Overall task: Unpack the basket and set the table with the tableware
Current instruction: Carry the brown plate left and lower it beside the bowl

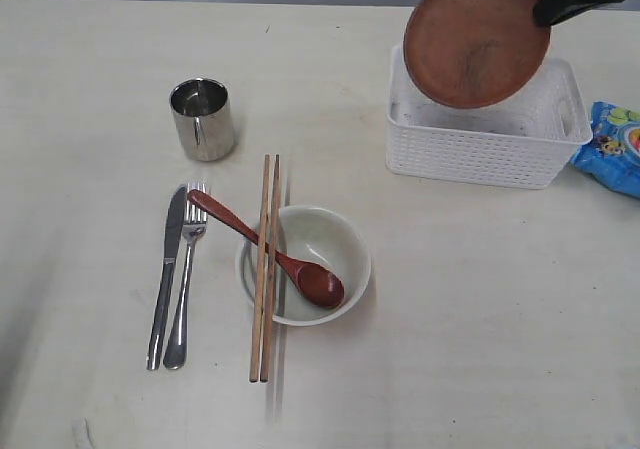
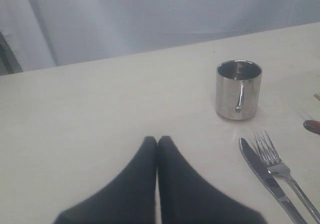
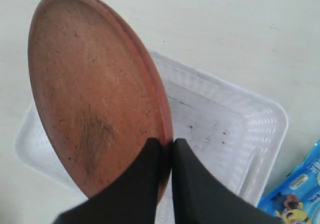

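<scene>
We see the right gripper (image 3: 167, 144) clenched on the rim of the brown round wooden plate (image 1: 477, 37), its two black fingers pinching the edge. The plate hangs tilted in the air over the white rectangular plastic basket with lattice sides (image 1: 480, 154), which sits on the pale cream wood-look surface (image 1: 480, 319) at the far right. A blue chip bag (image 1: 612, 149) lies just beside the basket's right end.

The left gripper (image 2: 157, 140) is pressed closed with nothing between its fingers, above a bare stretch of the surface.

The other tableware is laid out on the left half. A shiny steel cup (image 1: 203, 119) stands upright. Nearer us, a steel knife (image 1: 166, 274) and a steel fork (image 1: 186, 279) lie side by side. To their right sits an off-white round bowl (image 1: 335, 239). A pair of wooden chopsticks (image 1: 264, 269) lies across its left side. A red-brown wooden spoon (image 1: 275, 254) rests with its head inside the bowl and its handle pointing out toward the fork.
</scene>
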